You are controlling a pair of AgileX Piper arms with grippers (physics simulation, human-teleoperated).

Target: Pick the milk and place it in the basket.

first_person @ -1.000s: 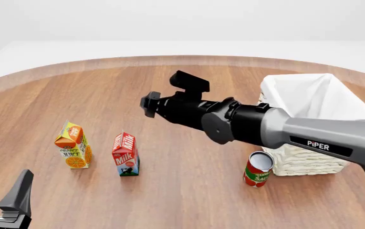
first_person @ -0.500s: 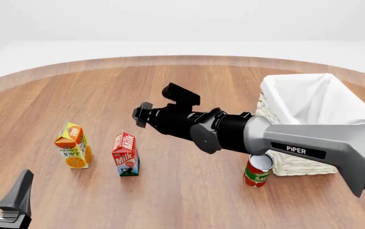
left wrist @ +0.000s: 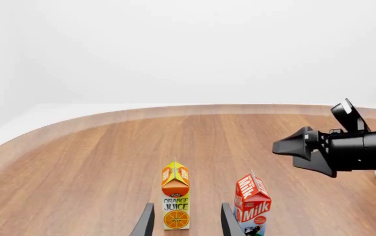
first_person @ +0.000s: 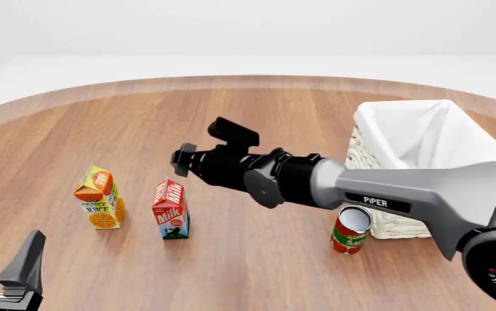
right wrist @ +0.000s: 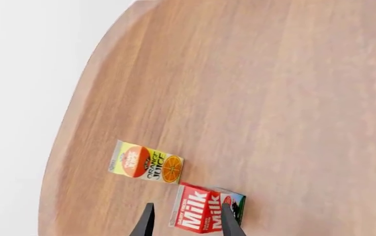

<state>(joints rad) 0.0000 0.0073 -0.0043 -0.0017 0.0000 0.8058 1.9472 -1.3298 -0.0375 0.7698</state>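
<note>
The milk (first_person: 170, 210) is a small red carton standing upright on the wooden table, left of centre. It also shows in the left wrist view (left wrist: 252, 206) and the right wrist view (right wrist: 207, 209). The cream wicker basket (first_person: 403, 220) with a white liner stands at the right. My right gripper (first_person: 185, 159) is open and empty, hanging above and just behind the milk, not touching it. In its own view (right wrist: 188, 227) the milk lies partly between the fingertips. My left gripper (first_person: 1, 260) is open and empty at the near left edge, as its own view (left wrist: 186, 223) shows.
An orange-yellow juice carton (first_person: 99, 197) stands just left of the milk. A red can (first_person: 350, 230) stands in front of the basket's near left corner. The right arm (first_person: 377, 188) stretches across the table's middle from the right.
My right arm has reached further left and lower, bringing its gripper closer over the milk. The left gripper and all objects have not moved.
</note>
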